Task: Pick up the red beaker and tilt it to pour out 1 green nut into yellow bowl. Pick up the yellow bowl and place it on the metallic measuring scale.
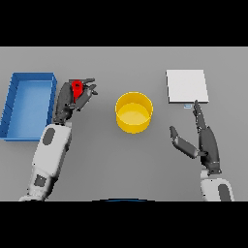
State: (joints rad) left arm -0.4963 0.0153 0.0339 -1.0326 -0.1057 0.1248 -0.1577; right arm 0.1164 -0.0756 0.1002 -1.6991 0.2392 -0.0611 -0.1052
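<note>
The red beaker (76,89) sits in my left hand (70,99), whose fingers curl round it just right of the blue bin; most of the beaker is hidden by the fingers. The yellow bowl (133,112) stands at the table's middle, to the right of that hand and apart from it; I see no nut inside. The metallic measuring scale (187,86) lies flat at the back right. My right hand (203,140) rests open below the scale, its fingers straight and pointing toward the scale's front edge, thumb spread to the left.
A blue bin (29,105) with raised walls stands at the far left, close against my left arm. The grey table (121,160) stretches between the bowl and both arms.
</note>
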